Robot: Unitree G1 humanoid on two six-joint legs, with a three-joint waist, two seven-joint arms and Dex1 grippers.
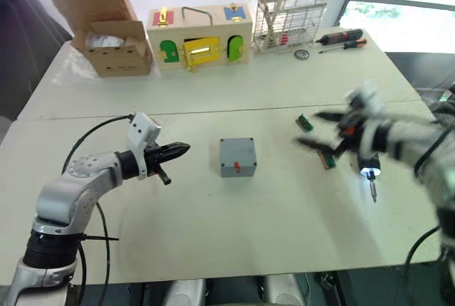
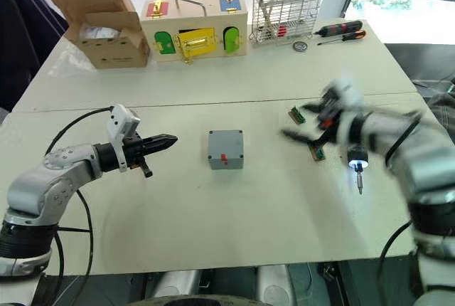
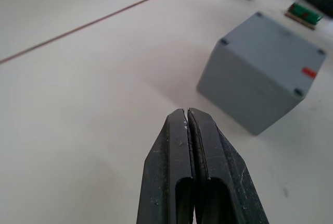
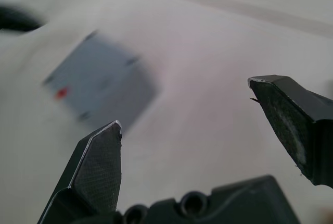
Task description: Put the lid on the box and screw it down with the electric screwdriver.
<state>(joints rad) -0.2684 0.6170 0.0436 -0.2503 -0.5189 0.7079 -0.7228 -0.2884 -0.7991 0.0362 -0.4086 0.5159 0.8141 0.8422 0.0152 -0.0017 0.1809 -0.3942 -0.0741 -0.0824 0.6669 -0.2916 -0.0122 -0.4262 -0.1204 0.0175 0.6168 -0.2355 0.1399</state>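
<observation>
Table (image 1: 213,228): pale, wide, with a seam running across it behind the grey box.
Cardboard box (image 1: 106,25): flaps open, far edge at 11 o'clock from the grey box.
Wooden box (image 1: 200,38): coloured latches, far edge at 12 o'clock, just beside the cardboard box.
Wire basket (image 1: 288,21): at 1 o'clock, rods standing in it; two hand screwdrivers (image 1: 340,38) lie to its right.
Left gripper (image 1: 183,149): fingers pressed together on nothing, tips aimed at the box from 9 o'clock, near but apart.
Right gripper (image 1: 320,129): blurred, fingers spread wide, holding nothing, at 3 o'clock.
Box (image 1: 237,157): mid-table, lid (image 3: 276,44) already on top, red mark facing the near edge.
Electric screwdriver (image 1: 369,169): at 3 o'clock, just beside the right gripper, tip light glowing, bit towards the near edge.
Green boards (image 1: 304,122): two small ones beside the right gripper's fingers.
</observation>
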